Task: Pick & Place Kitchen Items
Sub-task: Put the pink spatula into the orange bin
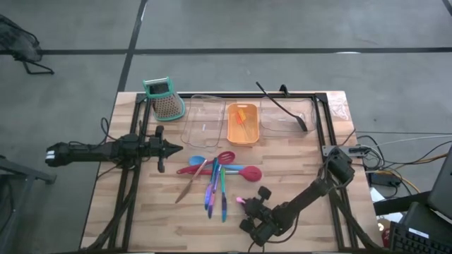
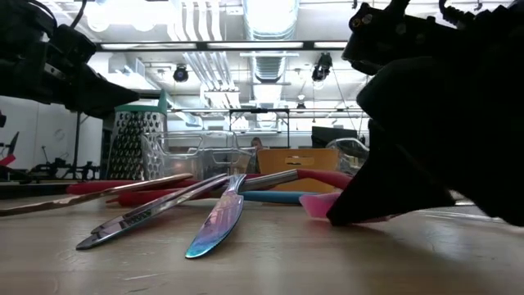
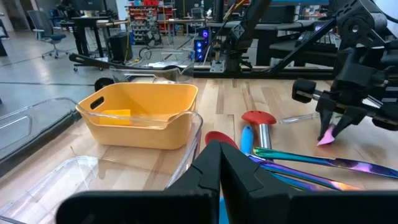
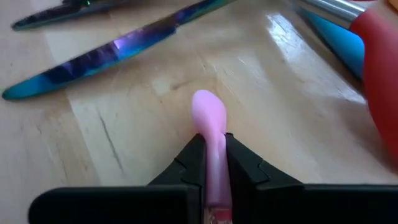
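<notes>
Near the table's front, right gripper (image 4: 211, 163) fingers grasping pink piece (image 4: 211, 127), left gripper (image 3: 219, 163) clenched, no readable writing

No text, label, brand, number or sign can be read in any of the four views. In the low view, the handle of the knife (image 2: 135, 220) that lies on the worktop (image 2: 327, 262) carries a small dark stamped mark, but it is too small to read. In the left wrist view, the shelves (image 3: 149, 9) in the room behind hold coloured boxes, and a blue light shines on a machine (image 3: 203, 43) there, but no letters can be made out on them.
</notes>
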Tool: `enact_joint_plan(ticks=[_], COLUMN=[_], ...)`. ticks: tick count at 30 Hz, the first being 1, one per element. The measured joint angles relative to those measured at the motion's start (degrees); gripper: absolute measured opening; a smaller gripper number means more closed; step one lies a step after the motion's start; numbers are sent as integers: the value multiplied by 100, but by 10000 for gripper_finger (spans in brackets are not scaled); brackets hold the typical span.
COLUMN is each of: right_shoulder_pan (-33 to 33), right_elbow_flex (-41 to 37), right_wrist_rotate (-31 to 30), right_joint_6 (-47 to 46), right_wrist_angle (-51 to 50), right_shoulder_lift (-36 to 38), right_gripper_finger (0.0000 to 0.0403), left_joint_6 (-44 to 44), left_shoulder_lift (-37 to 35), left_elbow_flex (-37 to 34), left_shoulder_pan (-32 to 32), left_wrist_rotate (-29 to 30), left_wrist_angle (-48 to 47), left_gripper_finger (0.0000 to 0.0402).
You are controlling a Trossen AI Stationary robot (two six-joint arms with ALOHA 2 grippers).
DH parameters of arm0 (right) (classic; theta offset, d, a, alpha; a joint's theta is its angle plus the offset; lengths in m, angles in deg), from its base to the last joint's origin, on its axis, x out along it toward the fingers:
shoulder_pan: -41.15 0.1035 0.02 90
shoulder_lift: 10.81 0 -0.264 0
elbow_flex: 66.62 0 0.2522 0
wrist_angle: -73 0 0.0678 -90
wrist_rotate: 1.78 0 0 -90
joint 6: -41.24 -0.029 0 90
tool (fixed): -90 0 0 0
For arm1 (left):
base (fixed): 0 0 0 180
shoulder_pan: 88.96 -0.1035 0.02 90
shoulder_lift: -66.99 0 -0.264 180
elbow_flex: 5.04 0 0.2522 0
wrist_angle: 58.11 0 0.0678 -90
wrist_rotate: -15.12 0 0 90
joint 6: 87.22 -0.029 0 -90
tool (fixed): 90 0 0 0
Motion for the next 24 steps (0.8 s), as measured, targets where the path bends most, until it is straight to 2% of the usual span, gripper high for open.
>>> enact_joint_plan(ticks=[4, 13, 18, 24], right_shoulder_pan=[-1, -329, -884, -1908], right_elbow_flex=[-22, -7, -2, 2], right_wrist_rotate=[-53, -773, -840, -676], right_joint_6=[108, 338, 711, 1575], right_wrist_angle=[-105, -751, -1253, -1257], right_shoulder_lift=[255, 1096, 1718, 2378], right_gripper_finger=[27, 27, 28, 31], left_joint_6=[0, -2, 0, -1], left_shoulder_lift=[0, 2, 9, 9], left_elbow_flex=[-2, 0, -1, 0], left_shoulder_pan=[-2, -2, -1, 0], left_wrist_rotate=[0, 0, 0, -1], left_wrist_angle=[0, -22, -37, -78], left_gripper_finger=[5, 5, 5, 5])
